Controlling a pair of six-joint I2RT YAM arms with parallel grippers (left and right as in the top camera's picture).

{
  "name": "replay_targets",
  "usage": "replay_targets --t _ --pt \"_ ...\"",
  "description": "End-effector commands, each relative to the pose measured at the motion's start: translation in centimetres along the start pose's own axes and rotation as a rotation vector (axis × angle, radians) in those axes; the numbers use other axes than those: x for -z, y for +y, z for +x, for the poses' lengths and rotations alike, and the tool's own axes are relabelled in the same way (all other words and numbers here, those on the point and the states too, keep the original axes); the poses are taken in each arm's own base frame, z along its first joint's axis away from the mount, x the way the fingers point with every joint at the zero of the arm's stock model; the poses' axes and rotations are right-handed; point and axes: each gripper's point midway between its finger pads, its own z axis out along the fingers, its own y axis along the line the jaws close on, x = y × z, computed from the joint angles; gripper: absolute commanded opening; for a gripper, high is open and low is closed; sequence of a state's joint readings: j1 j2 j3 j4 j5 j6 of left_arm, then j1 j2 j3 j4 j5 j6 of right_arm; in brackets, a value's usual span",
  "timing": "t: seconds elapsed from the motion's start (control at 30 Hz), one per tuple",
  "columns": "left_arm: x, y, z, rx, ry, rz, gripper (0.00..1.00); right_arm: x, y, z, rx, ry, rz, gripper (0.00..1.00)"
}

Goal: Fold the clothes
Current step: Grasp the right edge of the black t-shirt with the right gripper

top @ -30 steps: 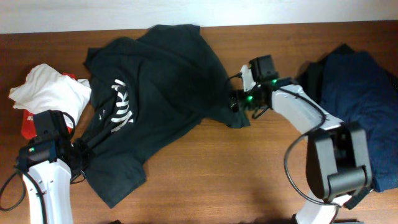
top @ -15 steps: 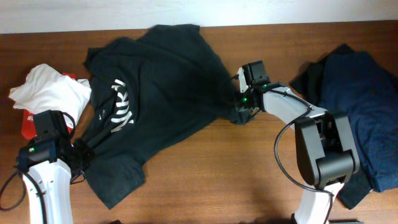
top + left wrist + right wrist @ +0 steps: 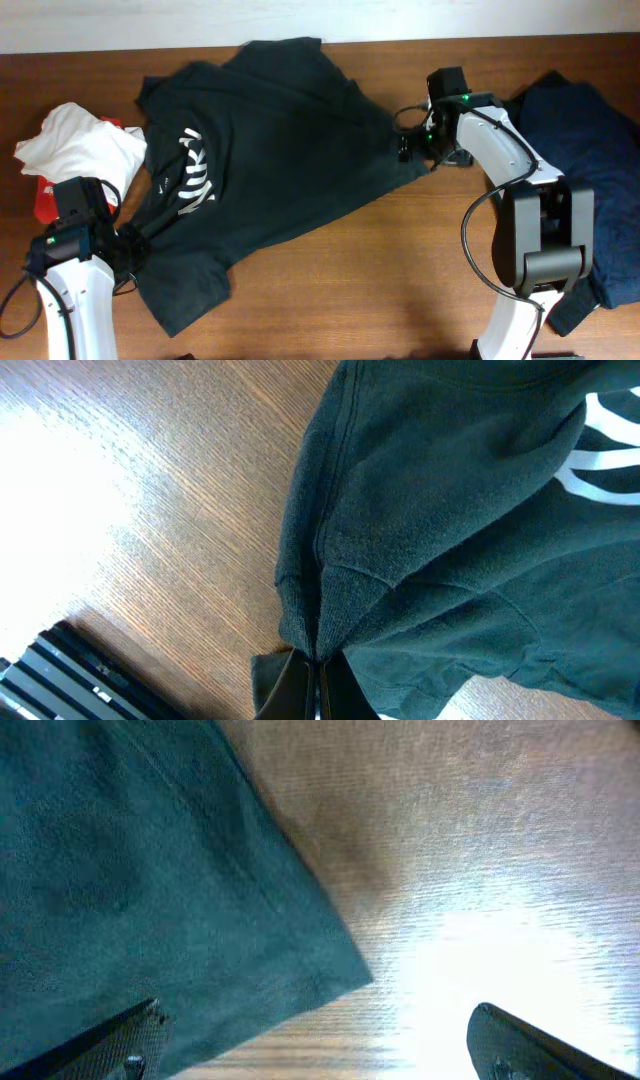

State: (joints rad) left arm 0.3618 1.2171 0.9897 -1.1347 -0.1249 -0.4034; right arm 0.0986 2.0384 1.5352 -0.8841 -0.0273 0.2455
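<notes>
The left claw (image 3: 312,678) pinches the black T-shirt (image 3: 270,140) at seven o'clock. The right claw (image 3: 315,1020) hangs spread over its three o'clock corner. I'd grab that corner deep, then pull flat.

The shirt (image 3: 130,850) filled the upper left, dark cloth (teal-black in this light) with a stitched hem running down to a corner that lay flat on the table (image 3: 480,840). The wood showed a bright glare just beside that corner. The right gripper (image 3: 318,1020) sat at the bottom edge with its jaws spread far apart: one fingertip (image 3: 125,1042) over the cloth, the other over bare wood, the corner between them.
</notes>
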Motion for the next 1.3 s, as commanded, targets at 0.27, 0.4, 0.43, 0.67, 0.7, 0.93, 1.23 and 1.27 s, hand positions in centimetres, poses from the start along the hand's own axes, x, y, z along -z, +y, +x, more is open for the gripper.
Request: replay_targets --t 0.27,0.4,0.43,0.67,0.7,0.93,1.23,1.27 --pt "0.3 0.4 -0.5 -0.006 -0.023 -0.012 0.00 -3.6 2.3 3.3 -0.121 0.050 -0.086 0.91" --pt "0.3 0.4 -0.5 -0.006 -0.023 -0.012 0.00 -3.9 3.8 2.8 -0.094 0.016 -0.125 0.86" --pt "0.3 0.4 -0.5 -0.006 -0.023 -0.012 0.00 -4.0 4.1 2.6 -0.087 0.006 -0.125 0.85" --pt "0.3 0.4 -0.5 -0.006 -0.022 -0.013 0.00 -6.3 3.4 2.7 -0.078 0.004 -0.063 0.68" --pt "0.3 0.4 -0.5 -0.006 -0.022 -0.013 0.00 -6.5 3.2 2.8 -0.080 0.007 -0.055 0.58" --pt "0.3 0.4 -0.5 -0.006 -0.022 -0.012 0.00 -6.3 1.6 2.3 -0.119 0.007 -0.048 0.05" --pt "1.8 -1.7 -2.3 -0.007 -0.078 0.095 0.00 2.1 0.1 -1.0 -0.065 -0.047 -0.048 0.04" --pt "2.5 -2.1 -3.1 -0.021 -0.104 0.119 0.00 4.3 -0.1 -1.7 -0.071 -0.072 -0.050 0.04"
